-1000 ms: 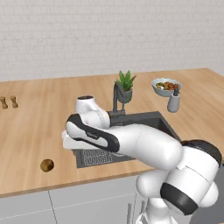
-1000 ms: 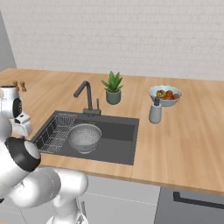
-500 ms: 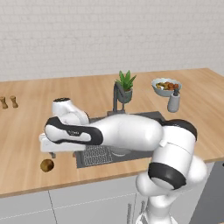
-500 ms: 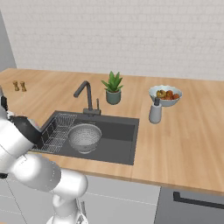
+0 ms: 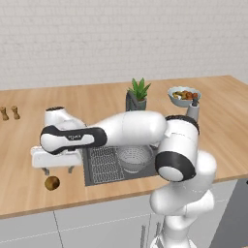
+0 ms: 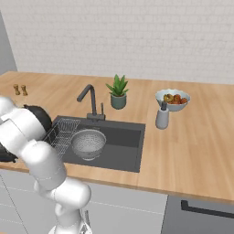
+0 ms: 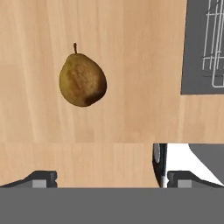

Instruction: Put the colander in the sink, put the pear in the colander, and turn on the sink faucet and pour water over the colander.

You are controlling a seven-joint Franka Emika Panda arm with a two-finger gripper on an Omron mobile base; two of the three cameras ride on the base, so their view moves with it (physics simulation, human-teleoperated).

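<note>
The pear point(image 5: 52, 183) is seen lying on the wooden counter point(image 5: 19, 193) near its front edge, just left of the sink point(image 6: 123, 146), not yet grasped. Directly above it the gripper point(image 5: 57, 170) is held pointing straight down, its jaws spread wide and nothing between them; in the hand view the pear point(image 7: 82, 80) is shown ahead of the fingertips point(image 7: 43, 177). The arm is stretched low and far to the left across the basin. Farther back, the colander point(image 6: 88, 143) is already set in the sink beside the wire rack point(image 6: 61, 132), so the first step is judged done. Behind it, the sink faucet point(image 6: 90, 101) is untouched; placing the pear and running water are judged left to do.
</note>
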